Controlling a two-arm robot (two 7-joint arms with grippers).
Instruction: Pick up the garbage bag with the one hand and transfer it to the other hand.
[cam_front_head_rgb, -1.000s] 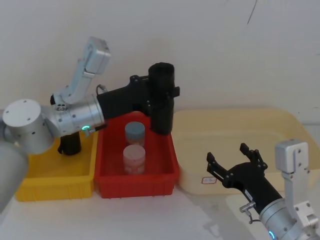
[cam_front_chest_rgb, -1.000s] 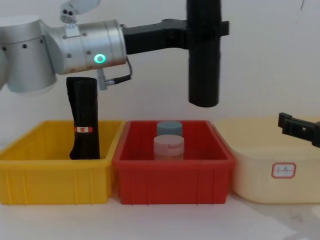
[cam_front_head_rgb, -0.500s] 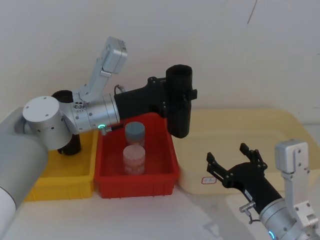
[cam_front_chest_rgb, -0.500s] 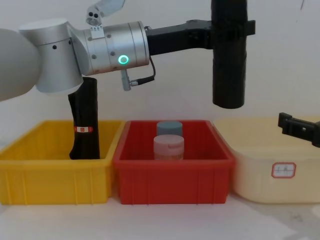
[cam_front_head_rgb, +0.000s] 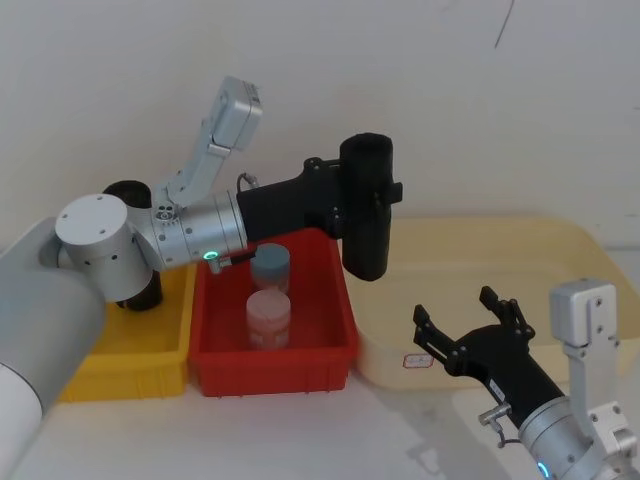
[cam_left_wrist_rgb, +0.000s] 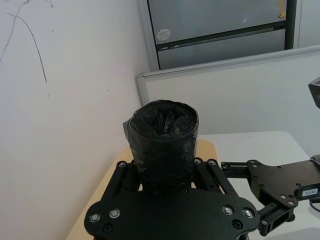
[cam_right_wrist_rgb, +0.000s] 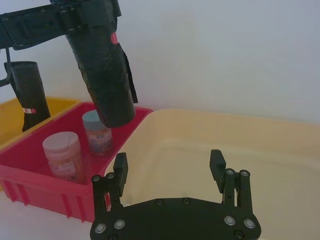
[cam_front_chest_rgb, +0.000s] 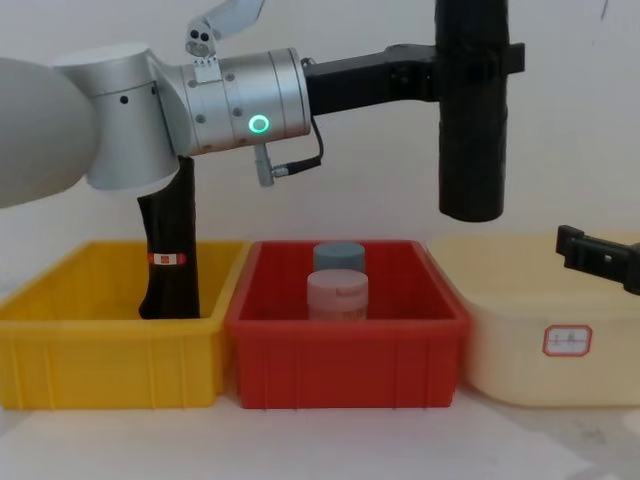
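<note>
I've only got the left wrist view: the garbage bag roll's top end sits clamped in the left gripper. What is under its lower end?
Observer: The garbage bag hangs upright from the left gripper, with its lower end in the air above where the red bin meets the cream tub.
Operator: Is the right gripper ready?
Observer: The right gripper is open, low by the tub's front edge, below and to the right of the bag and apart from it.
Operator: Anything in the red bin?
Observer: Two lidded jars: a grey-blue jar behind a pink jar, both lower than the bag's end.
</note>
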